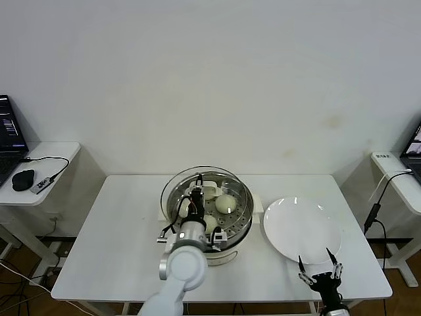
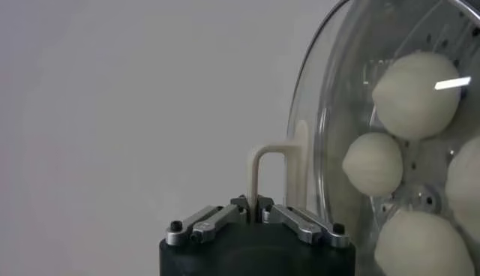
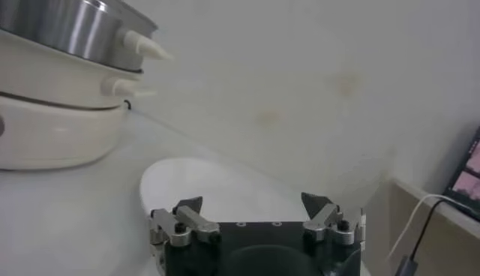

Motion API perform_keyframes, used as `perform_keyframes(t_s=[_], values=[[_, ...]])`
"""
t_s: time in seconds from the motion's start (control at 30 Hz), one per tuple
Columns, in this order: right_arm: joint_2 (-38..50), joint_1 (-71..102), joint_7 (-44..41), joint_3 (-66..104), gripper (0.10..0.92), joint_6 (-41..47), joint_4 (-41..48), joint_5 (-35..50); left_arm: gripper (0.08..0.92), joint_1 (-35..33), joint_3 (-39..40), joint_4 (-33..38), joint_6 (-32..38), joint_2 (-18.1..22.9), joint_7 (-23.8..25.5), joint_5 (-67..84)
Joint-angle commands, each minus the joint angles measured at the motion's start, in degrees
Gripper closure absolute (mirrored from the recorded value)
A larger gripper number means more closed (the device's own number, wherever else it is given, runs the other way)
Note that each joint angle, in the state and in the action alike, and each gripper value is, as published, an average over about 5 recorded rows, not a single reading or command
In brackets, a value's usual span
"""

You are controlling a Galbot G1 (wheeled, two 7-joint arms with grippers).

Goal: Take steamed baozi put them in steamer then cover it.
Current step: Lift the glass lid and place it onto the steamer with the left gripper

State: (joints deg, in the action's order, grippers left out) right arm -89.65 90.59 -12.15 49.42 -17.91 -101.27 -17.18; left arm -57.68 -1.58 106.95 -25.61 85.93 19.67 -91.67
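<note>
Steamed baozi [image 1: 225, 203] lie in the steamer [image 1: 242, 220], plate [image 1: 302, 230] to its right.

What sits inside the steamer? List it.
Inside the steamer, four steamed baozi on the perforated tray, seen through the cover held by the left end effector.

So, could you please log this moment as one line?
left gripper shut on cover handle over steamer | baozi inside | right gripper open, idle

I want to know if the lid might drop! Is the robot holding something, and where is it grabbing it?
Yes: the left gripper is shut on the glass cover, pinching its cream-white bar handle above the steamer. The right gripper is open and holds nothing.
</note>
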Motion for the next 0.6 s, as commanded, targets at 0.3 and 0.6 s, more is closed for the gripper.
perform_keyframes(t_s=[0.3,0.6], values=[[0.1,0.3,-0.1,-0.2,0.203,-0.4,0.4,0.3,0.856,0.3,0.6,-3.8,0.0,2.6,0.1,-3.0],[-0.1,0.5,-0.1,-0.5,0.203,-0.6,0.3,-0.1,0.856,-0.5,0.6,-3.6,0.2,2.8,0.1,-3.0]])
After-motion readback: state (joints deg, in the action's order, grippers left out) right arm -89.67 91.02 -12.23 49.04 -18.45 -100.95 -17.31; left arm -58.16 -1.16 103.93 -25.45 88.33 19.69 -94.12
